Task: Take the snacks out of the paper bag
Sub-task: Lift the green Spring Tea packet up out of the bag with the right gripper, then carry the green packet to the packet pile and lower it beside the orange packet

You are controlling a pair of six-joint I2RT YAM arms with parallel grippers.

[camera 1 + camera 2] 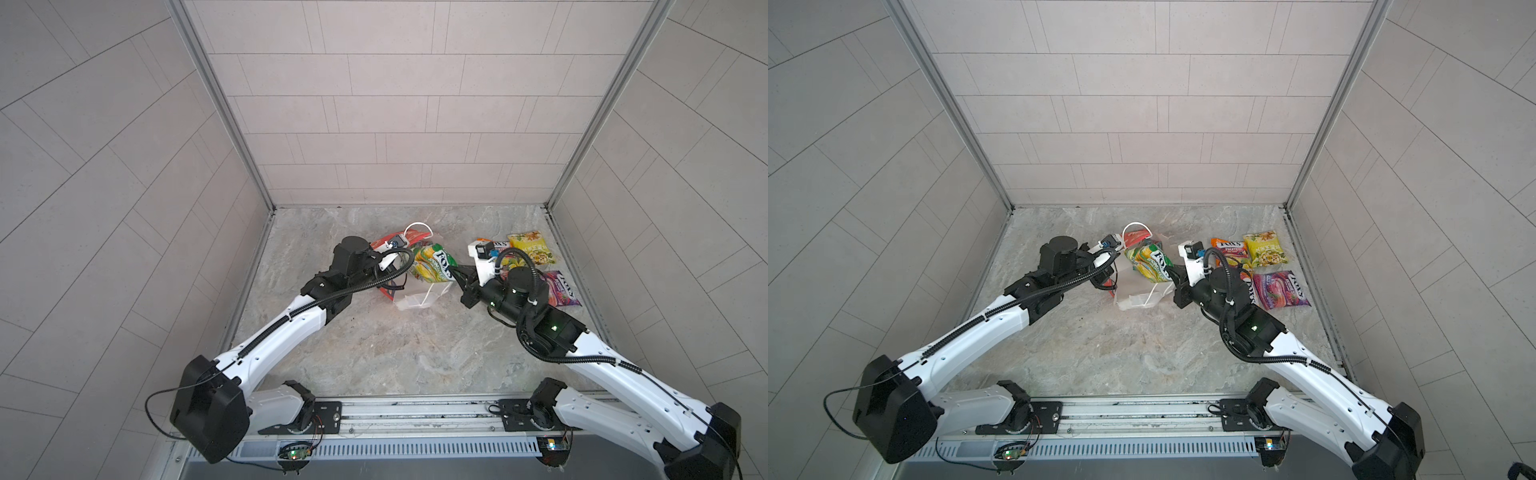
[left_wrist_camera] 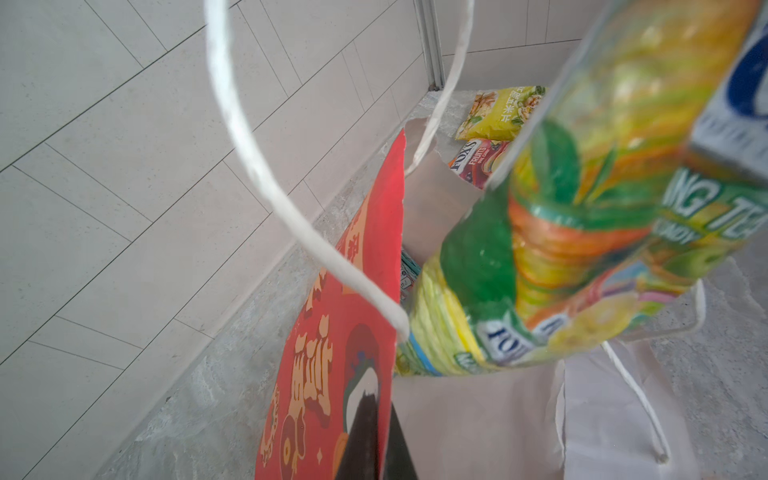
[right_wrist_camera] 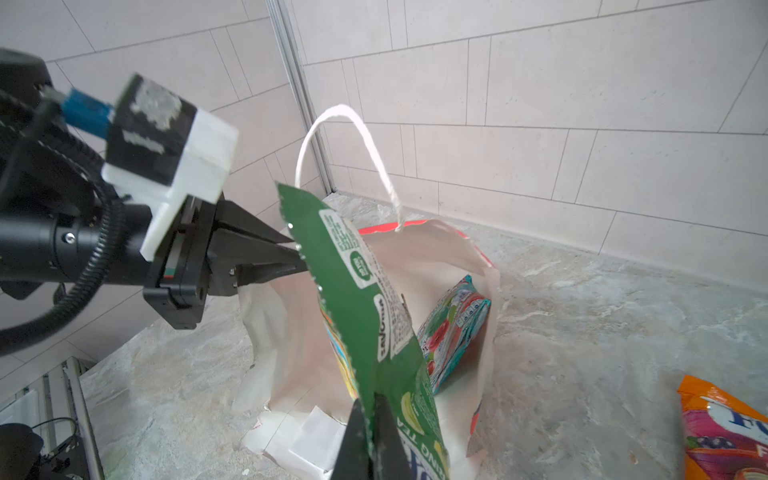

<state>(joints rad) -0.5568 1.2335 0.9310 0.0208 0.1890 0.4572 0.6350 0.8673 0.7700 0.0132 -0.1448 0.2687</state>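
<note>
- Right gripper (image 3: 370,402) is clamped on a glossy green plastic snack packet (image 3: 374,299), half out of the small red paper gift bag (image 3: 436,257) standing mid-table.
- Left gripper (image 3: 297,253) pinches the bag's rim, probably as an anchor.
- Best lifted straight up, clear of the white cord handle (image 3: 338,109); a light blue packet (image 3: 455,328) lies inside.

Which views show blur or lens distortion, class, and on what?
Left wrist view: the green packet and handle, close to the lens, are blurred; the yellow packet beyond is sharper. Right wrist view: the bag is in focus, the orange packet at the edge soft. Both top views: the wall tile lines run straight, no visible distortion.
</note>
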